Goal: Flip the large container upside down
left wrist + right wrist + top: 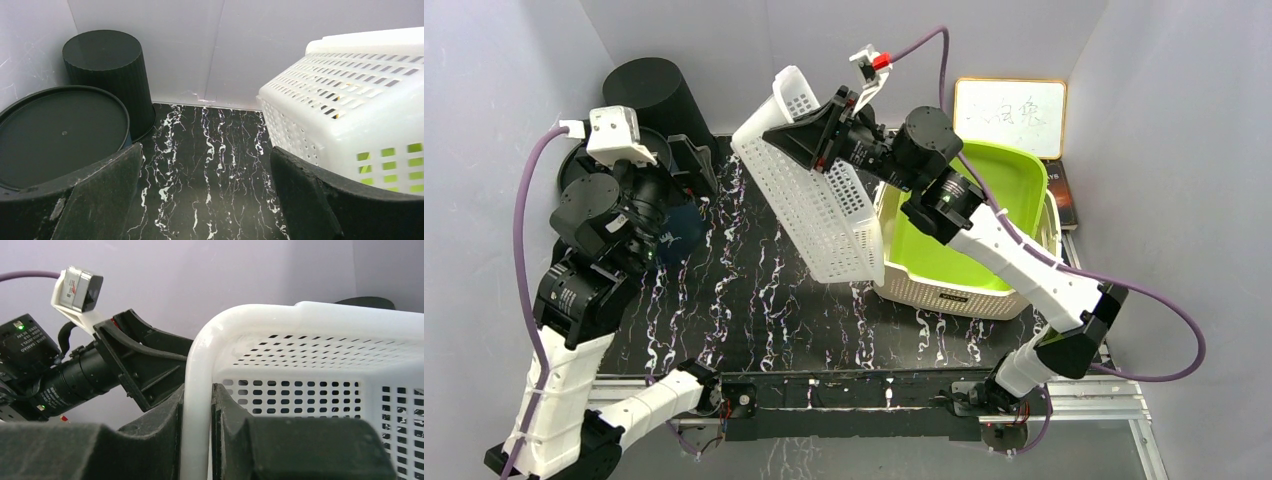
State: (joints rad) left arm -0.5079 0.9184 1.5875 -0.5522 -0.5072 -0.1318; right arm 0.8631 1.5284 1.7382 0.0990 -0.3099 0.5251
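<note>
The large container is a white perforated basket (816, 205), lifted off the black marbled table (744, 300) and tipped steeply, one end high and the lower end close to the cream basket. My right gripper (826, 140) is shut on its rim; in the right wrist view the white rim (197, 365) is pinched between the two pads of that gripper (197, 407). In the left wrist view the basket's holed wall (350, 105) fills the right side. My left gripper (205, 200) hangs open over the table at the left (692, 165), holding nothing.
A black ribbed cylinder (654, 90) (107, 75) stands at the back left, with a round black lid (55, 135) beside it. A cream basket (944, 295) holding a green tub (999, 190) sits at the right. A whiteboard (1009, 115) leans on the back wall.
</note>
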